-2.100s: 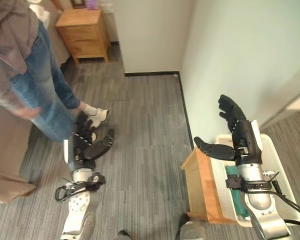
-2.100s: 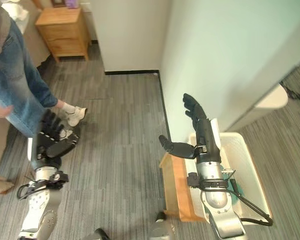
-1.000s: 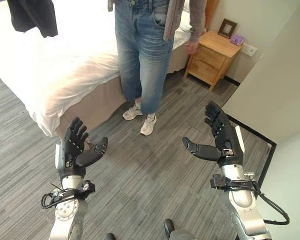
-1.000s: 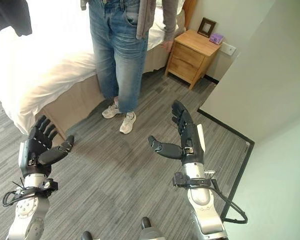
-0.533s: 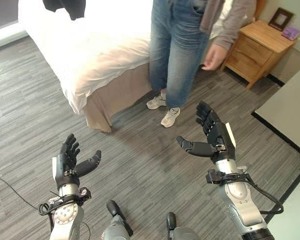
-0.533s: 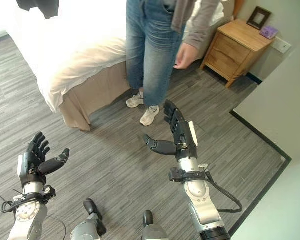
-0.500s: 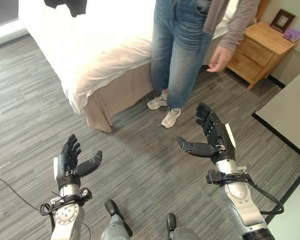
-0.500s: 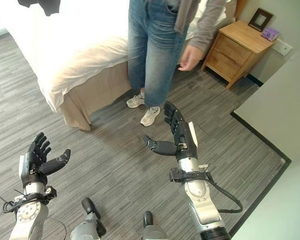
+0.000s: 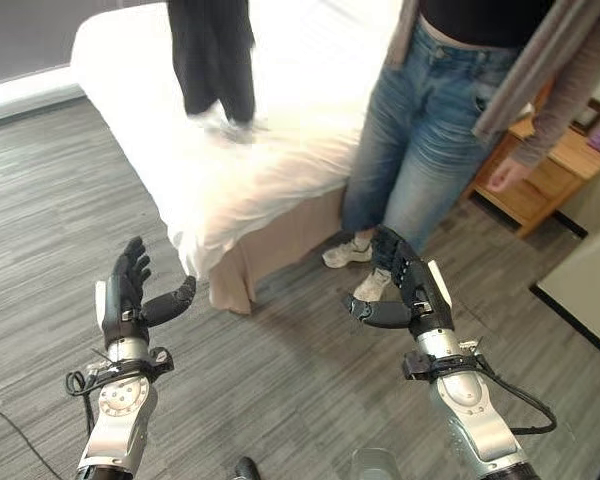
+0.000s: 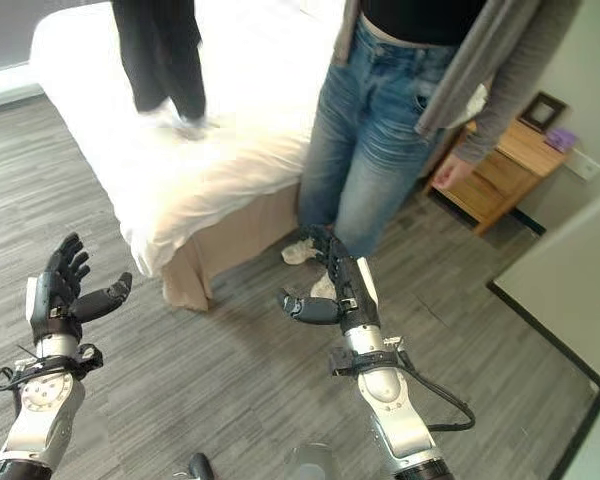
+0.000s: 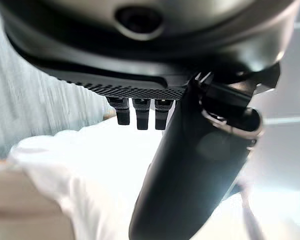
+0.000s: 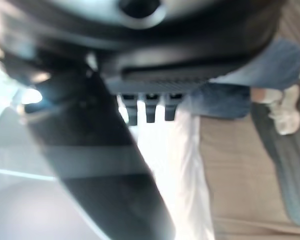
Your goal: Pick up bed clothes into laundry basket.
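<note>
Grey striped carpet floor runs across the bedroom; white bed stands at the far side, its sheet hanging over a tan base at the near corner.

Dark garment, the bed clothes in question: dangling in mid-air over the white bed, well apart from both hands.

Person: standing at the bed's right corner, in blue jeans, grey cardigan and white shoes; one hand hanging by the thigh.

Wooden nightstand: behind the person, against the wall; a small picture frame and a purple item on top.

Left hand: raised over the carpet at lower left, near the bed's corner; fingers straight and spread, thumb out, holding nothing.

Right hand: raised before the person's shoes; fingers extended, thumb pointing inward, holding nothing; right wrist view shows the jeans and bed base past its fingertips.
</note>
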Robot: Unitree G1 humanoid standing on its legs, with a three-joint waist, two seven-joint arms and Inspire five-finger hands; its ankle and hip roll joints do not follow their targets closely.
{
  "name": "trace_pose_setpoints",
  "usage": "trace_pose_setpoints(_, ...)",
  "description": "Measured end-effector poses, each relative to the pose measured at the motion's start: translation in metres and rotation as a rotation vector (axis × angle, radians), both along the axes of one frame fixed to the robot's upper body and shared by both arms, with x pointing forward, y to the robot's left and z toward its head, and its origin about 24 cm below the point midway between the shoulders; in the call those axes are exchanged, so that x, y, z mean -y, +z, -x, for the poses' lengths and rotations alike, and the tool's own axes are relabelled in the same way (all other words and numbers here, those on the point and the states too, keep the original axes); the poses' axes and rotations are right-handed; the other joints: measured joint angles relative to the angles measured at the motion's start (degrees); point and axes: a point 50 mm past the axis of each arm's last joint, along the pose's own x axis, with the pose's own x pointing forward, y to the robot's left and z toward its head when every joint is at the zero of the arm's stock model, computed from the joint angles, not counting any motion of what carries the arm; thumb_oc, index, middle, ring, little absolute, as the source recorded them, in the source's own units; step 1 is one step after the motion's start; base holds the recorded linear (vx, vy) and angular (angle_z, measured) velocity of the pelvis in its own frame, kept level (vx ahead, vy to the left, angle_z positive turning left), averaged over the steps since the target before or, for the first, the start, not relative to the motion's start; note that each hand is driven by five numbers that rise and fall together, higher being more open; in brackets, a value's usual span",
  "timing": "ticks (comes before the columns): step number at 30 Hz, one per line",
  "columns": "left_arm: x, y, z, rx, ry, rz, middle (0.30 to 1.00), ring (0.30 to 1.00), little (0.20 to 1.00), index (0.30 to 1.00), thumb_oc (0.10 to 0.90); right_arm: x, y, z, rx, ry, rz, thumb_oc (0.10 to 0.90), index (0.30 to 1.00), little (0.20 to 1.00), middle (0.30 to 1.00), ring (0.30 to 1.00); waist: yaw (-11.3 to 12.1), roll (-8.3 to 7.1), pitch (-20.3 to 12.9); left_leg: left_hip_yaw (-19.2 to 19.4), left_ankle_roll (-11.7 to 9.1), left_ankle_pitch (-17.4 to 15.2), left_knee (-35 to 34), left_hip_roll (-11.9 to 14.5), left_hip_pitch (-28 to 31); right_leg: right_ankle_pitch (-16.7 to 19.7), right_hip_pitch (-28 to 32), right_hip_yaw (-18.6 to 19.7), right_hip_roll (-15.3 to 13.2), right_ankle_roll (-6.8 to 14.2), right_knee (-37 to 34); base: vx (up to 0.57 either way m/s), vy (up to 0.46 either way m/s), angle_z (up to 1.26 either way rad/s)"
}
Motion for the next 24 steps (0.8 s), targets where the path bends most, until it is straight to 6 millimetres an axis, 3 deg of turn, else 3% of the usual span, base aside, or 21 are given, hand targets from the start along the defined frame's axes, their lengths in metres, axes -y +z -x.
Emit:
trace_pose_setpoints(1, 0.0, -0.003, 0.002, -0.007, 0.013, 0.014, 0.9, 0.9, 0.9, 0.9, 0.8, 0.0, 0.0, 0.0, 0.0, -0.003, -0.004, 0.8, 0.9, 0.9, 0.9, 0.9, -0.19, 0.5, 0.31, -0.48, -0.9, -0.58, -0.02, 0.76, 0.89, -0.18, -0.66, -1.99, 1.16, -1.64, -5.74, 0.5, -0.092, 0.63)
trace_pose_setpoints(2, 0.002, -0.006, 0.003, -0.008, 0.021, 0.042, 0.9, 0.9, 0.9, 0.9, 0.8, 0.001, -0.001, 0.001, -0.006, -0.006, -0.004, 0.8, 0.9, 0.9, 0.9, 0.9, -1.23, 0.73, 0.65, -2.12, -1.8, -1.12, -0.01, 1.56, 1.93, 0.96, -1.2, -2.84, 4.09, -2.71, -13.59, 0.33, -0.053, 0.85)
trace_pose_setpoints(3, 0.005, -0.008, 0.003, -0.011, 0.011, 0.05, 0.9, 0.9, 0.9, 0.9, 0.8, 0.003, -0.003, 0.003, -0.015, -0.011, -0.003, 0.8, 0.9, 0.9, 0.9, 0.9, -2.4, -0.04, 0.47, -3.44, -3.24, -0.35, 0.02, 1.9, 2.64, 2.85, -0.79, -2.78, 4.98, -2.68, -19.0, 0.64, -0.074, 1.42)
trace_pose_setpoints(4, 0.01, -0.011, 0.005, -0.023, -0.016, 0.055, 0.9, 0.9, 0.9, 0.9, 0.8, 0.005, -0.007, 0.006, -0.03, -0.02, -0.006, 0.8, 0.9, 0.9, 0.9, 0.9, -3.76, -0.91, 0.18, -4.5, -2.56, -2.69, -0.05, 2.28, 4.16, 5.61, -1.97, -3.07, 6.62, -2.79, -24.2, 0.64, -0.062, 1.4)
trace_pose_setpoints(6, 0.012, -0.016, 0.011, -0.049, -0.022, 0.06, 0.9, 0.9, 0.9, 0.9, 0.8, 0.005, -0.008, 0.008, -0.037, -0.03, -0.024, 0.8, 0.9, 0.9, 0.9, 0.9, -4.44, -2.79, -0.94, -6.12, -5.51, -5.16, -0.37, 2.28, 6.59, 3.74, -1.26, -8.63, 6.7, -1.65, -28.16, 0.46, -0.076, 0.85)
trace_pose_setpoints(7, 0.018, -0.026, 0.013, -0.084, -0.013, 0.098, 0.9, 0.9, 0.9, 0.9, 0.8, 0.01, -0.008, 0.007, -0.034, -0.048, -0.024, 0.8, 0.9, 0.9, 0.9, 0.9, -3.67, -1.43, -0.87, -6.18, -8.48, -6.71, -0.33, 4.12, 9.11, 7.84, -0.78, -12.07, 7.2, -5.07, -24.73, 0.32, -0.08, 0.19)
trace_pose_setpoints(9, 0.025, -0.03, 0.013, -0.094, -0.029, 0.116, 0.9, 0.9, 0.9, 0.9, 0.8, 0.017, -0.001, 0.004, -0.005, -0.069, -0.025, 0.8, 0.9, 0.9, 0.9, 0.9, -4.19, 0.77, 0.09, -6.14, -8.3, -8.23, 2.39, 4.58, 8.95, 8.19, -0.93, -13.05, 9.02, -5.42, -20.72, 0.4, -0.142, 0.14)
trace_pose_setpoints(11, 0.029, -0.028, 0.01, -0.088, -0.058, 0.113, 0.9, 0.9, 0.9, 0.9, 0.8, 0.023, 0.0, 0.004, -0.003, -0.091, -0.017, 0.8, 0.9, 0.9, 0.9, 0.9, -5.93, 1.08, 0.22, -5.12, -7.97, -6.86, 3.32, 5.37, 9.61, 7.76, 0.19, -13.72, 10.35, -7.35, -19.46, 0.37, -0.153, 0.37)
trace_pose_setpoints(12, 0.033, -0.03, 0.01, -0.093, -0.072, 0.118, 0.9, 0.9, 0.9, 0.9, 0.8, 0.027, 0.003, 0.002, 0.009, -0.103, -0.013, 0.8, 0.9, 0.9, 0.9, 0.9, -6.17, 0.6, 0.34, -5.04, -10.08, -3.81, 5.4, 6.14, 10.69, 7.1, 2.87, -13.9, 11.33, -10.22, -20.35, 0.34, -0.159, -0.05)
trace_pose_setpoints(15, 0.034, -0.035, 0.012, -0.118, -0.082, 0.122, 0.9, 0.9, 0.9, 0.9, 0.8, 0.026, 0.009, -0.001, 0.036, -0.106, -0.018, 0.8, 0.9, 0.9, 0.9, 0.9, -6.08, 0.25, 0.37, -5.71, -14.09, -1.77, 18.06, 7.5, 8.08, 8.27, 9.7, -14.06, 12.15, -13.01, -26.18, 0.32, -0.248, -0.32)
trace_pose_setpoints(16, 0.035, -0.034, 0.012, -0.111, -0.081, 0.125, 0.9, 0.9, 0.9, 0.9, 0.8, 0.027, 0.012, -0.001, 0.059, -0.097, -0.005, 0.8, 0.9, 0.9, 0.9, 0.9, -5.85, 0.91, 0.51, -8.36, -17.95, 1.8, 28.63, 8.43, 4.83, 7.22, 13.23, -13.27, 13.17, -15.51, -28.29, 0.26, -0.246, -0.31)
trace_pose_setpoints(17, 0.037, -0.028, 0.011, -0.083, -0.087, 0.129, 0.9, 0.9, 0.9, 0.9, 0.8, 0.028, 0.013, -0.001, 0.064, -0.101, -0.004, 0.8, 0.9, 0.9, 0.9, 0.9, -5.25, 0.46, 0.76, -9.51, -18.35, 6.0, 37.5, 8.76, 0.27, 7.3, 14.37, -12.5, 13.17, -16.31, -29.35, 0.26, -0.167, -0.58)
trace_pose_setpoints(19, 0.042, -0.016, 0.014, -0.029, -0.11, 0.129, 0.9, 0.9, 0.9, 0.9, 0.8, 0.03, 0.014, 0.0, 0.068, -0.106, 0.018, 0.8, 0.9, 0.9, 0.9, 0.9, -2.72, -1.12, 1.72, -10.4, -18.65, 6.61, 51.96, 8.71, -9.7, 7.13, 17.05, -10.22, 11.94, -18.34, -32.05, 0.32, -0.071, -0.45)
trace_pose_setpoints(20, 0.044, -0.008, 0.013, 0.015, -0.116, 0.136, 0.9, 0.9, 0.9, 0.9, 0.8, 0.032, 0.014, 0.0, 0.063, -0.115, 0.031, 0.8, 0.9, 0.9, 0.9, 0.9, -1.83, -2.89, 2.76, -7.79, -17.09, 5.68, 54.9, 8.52, -13.03, 8.28, 18.44, -10.0, 10.7, -17.78, -33.22, 0.31, 0.153, -0.33)
trace_pose_setpoints(21, 0.041, -0.006, 0.019, 0.043, -0.086, 0.154, 0.9, 0.9, 0.9, 0.9, 0.8, 0.03, 0.014, 0.0, 0.065, -0.113, 0.047, 0.8, 0.9, 0.9, 0.9, 0.9, 0.23, -4.59, 3.65, -3.24, -14.36, 4.02, 50.4, 8.52, -16.72, 7.43, 20.56, -8.62, 9.32, -16.14, -34.39, 0.38, 0.186, -0.38)
trace_pose_setpoints(22, 0.036, -0.008, 0.023, 0.036, -0.069, 0.16, 0.9, 0.9, 0.9, 0.9, 0.8, 0.03, 0.014, -0.001, 0.069, -0.11, 0.066, 0.8, 0.9, 0.9, 0.9, 0.9, 0.46, -4.42, 3.58, -0.8, -12.63, 3.23, 43.17, 8.93, -16.47, 7.44, 22.0, -8.78, 9.59, -15.82, -35.47, 0.29, 0.198, -0.42)
trace_pose_setpoints(23, 0.03, -0.009, 0.027, 0.032, -0.034, 0.171, 0.9, 0.9, 0.9, 0.9, 0.8, 0.031, 0.02, -0.004, 0.09, -0.103, 0.102, 0.8, 0.9, 0.9, 0.9, 0.9, 0.45, -2.01, 3.84, 0.93, -12.01, 3.1, 30.16, 10.04, -17.41, 7.26, 23.88, -8.98, 11.41, -16.03, -36.92, 0.18, 0.14, -0.26)
trace_pose_setpoints(24, 0.026, -0.008, 0.028, 0.036, -0.016, 0.171, 0.9, 0.9, 0.9, 0.9, 0.8, 0.03, 0.022, -0.006, 0.099, -0.096, 0.113, 0.8, 0.9, 0.9, 0.9, 0.9, 0.59, -1.04, 4.15, 1.14, -12.01, 3.56, 26.65, 10.22, -17.69, 6.77, 24.59, -9.2, 12.16, -16.32, -36.91, 0.22, 0.151, -0.28)
